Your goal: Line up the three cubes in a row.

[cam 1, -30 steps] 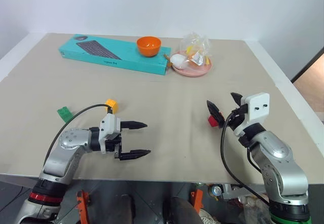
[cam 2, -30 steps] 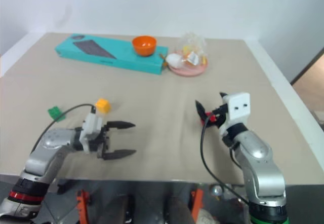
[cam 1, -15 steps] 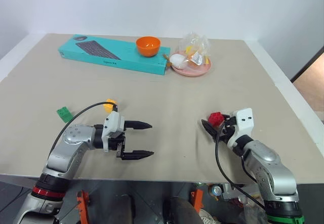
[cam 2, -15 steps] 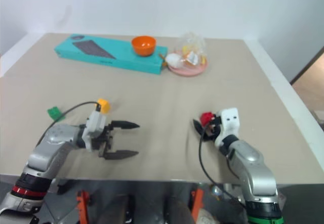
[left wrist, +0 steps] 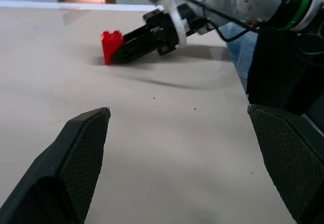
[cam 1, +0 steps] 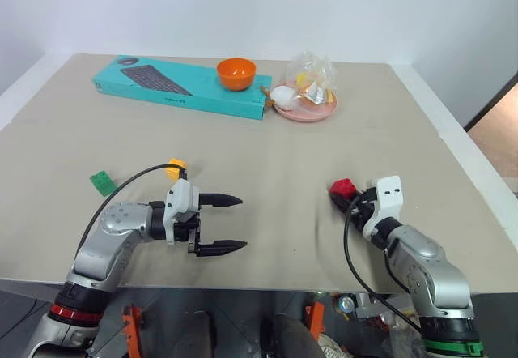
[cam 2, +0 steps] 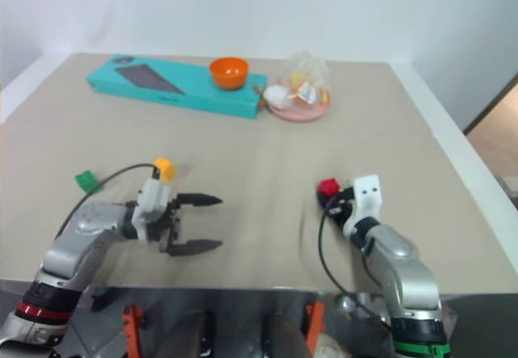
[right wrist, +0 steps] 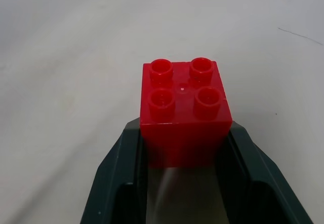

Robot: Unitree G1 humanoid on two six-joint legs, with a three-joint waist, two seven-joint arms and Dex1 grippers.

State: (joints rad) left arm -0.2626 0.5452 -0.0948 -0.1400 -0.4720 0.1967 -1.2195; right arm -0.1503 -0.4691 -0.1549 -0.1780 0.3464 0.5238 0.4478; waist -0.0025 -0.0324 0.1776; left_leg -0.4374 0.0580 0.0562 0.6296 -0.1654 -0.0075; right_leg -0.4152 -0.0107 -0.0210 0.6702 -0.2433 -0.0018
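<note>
From the head camera, a beige table (cam 1: 267,143) fills the view. The right gripper (cam 1: 346,198) lies low on the table near its right front, its black fingers clamped on the red cube (cam 1: 341,186), which sits on the surface with its studs up. The fingertips themselves are hard to make out behind the cube. The left gripper (cam 1: 231,223) hovers near the left front edge, pointing toward the right arm, fingers spread wide and holding nothing. The yellow cube (cam 1: 176,165) sits just behind the left wrist, partly hidden by a black cable. The green cube (cam 1: 103,182) lies further left, well apart from the red one. At the back stand a teal keyboard box (cam 1: 180,85), an orange bowl (cam 1: 236,73) and a pink plate (cam 1: 306,108) carrying a clear bag whose contents are unclear.

From the left wrist camera, the two wide-spread fingers (left wrist: 71,168) rise at either side, their bases cut off. Beyond them the red cube rests on the table, gripped by the other arm's dark fingers.

From the right wrist camera, the red cube shows four studs on top, pinched between both dark fingers (right wrist: 121,163). Its lower sides are hidden by them.
</note>
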